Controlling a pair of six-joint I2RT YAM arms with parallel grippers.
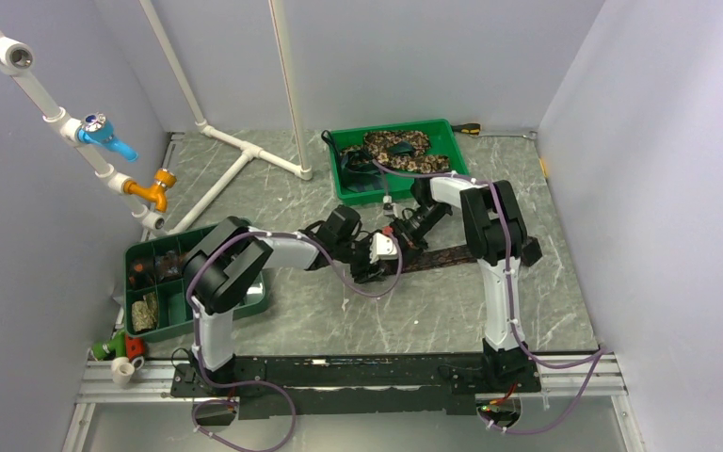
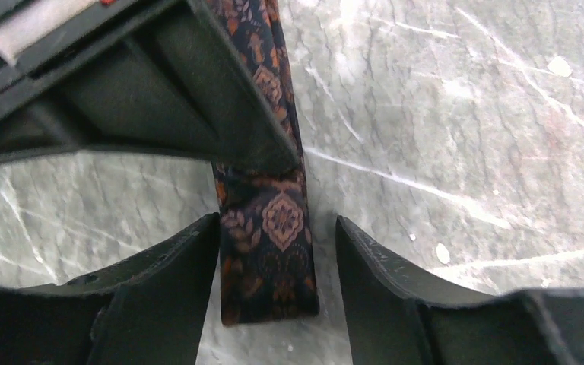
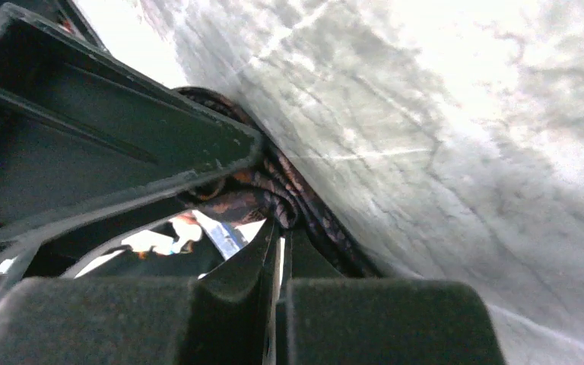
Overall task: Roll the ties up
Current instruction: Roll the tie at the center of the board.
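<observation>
A dark tie (image 1: 444, 254) with an orange floral pattern lies flat on the marbled table, running right from between the two grippers. Its square narrow end (image 2: 270, 258) sits between my left gripper's (image 2: 277, 222) fingers, which stand open astride it; the left finger touches its edge and the right one stands apart. My right gripper (image 3: 280, 228) is shut, with a bunched fold of the tie (image 3: 251, 201) pinched at its tips. In the top view the left gripper (image 1: 377, 264) and the right gripper (image 1: 403, 234) almost meet at the table's middle.
A green bin (image 1: 447, 132) at the back holds tan-and-brown mottled ties (image 1: 397, 146). A green compartment tray (image 1: 245, 303) sits at the left beside the left arm. White pipes (image 1: 235, 160) cross the back left of the table. Walls close in on both sides.
</observation>
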